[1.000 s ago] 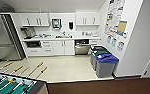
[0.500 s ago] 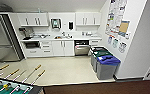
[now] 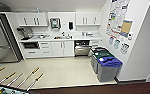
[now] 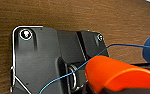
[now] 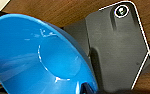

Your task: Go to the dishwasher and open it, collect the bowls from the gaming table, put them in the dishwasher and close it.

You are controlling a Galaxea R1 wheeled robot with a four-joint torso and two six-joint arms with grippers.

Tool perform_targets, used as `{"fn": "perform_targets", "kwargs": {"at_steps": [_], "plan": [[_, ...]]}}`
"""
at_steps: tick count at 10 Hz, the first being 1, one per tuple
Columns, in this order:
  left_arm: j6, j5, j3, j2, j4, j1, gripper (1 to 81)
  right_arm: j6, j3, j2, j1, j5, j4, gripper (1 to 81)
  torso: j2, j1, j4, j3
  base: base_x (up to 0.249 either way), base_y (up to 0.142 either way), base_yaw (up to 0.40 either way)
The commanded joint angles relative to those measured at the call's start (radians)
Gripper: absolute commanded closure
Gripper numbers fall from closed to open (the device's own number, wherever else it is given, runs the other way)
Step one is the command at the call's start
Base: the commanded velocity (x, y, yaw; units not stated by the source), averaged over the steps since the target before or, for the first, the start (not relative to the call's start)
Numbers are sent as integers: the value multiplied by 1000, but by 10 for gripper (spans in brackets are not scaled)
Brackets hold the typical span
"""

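Ahead, a white kitchenette with pale floor (image 3: 63, 70) holds the dishwasher (image 3: 82, 48); claw states: cannot tell.

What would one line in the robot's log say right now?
view: kitchenette ahead | dishwasher: under counter, open | blue bowl: close at right wrist | orange bowl: close at left wrist | bins: right of dishwasher

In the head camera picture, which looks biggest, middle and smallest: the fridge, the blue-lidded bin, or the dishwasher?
1. Fridge, biggest.
2. Blue-lidded bin, though it stands nearer the camera, which flatters it.
3. Dishwasher, smallest and farther back.
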Motion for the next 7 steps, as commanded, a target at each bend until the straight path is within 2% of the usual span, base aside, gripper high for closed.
{"fn": "perform_targets", "kwargs": {"at_steps": [1, 7], "plan": [[2, 18, 7, -28, -1, -35, 811, -4, 11, -17, 41, -26, -17, 811, 0, 0, 0, 0, 144, 0, 0], [0, 17, -4, -23, -1, -35, 811, -4, 13, -17, 44, -26, -17, 811, 0, 0, 0, 0, 144, 0, 0]]}}
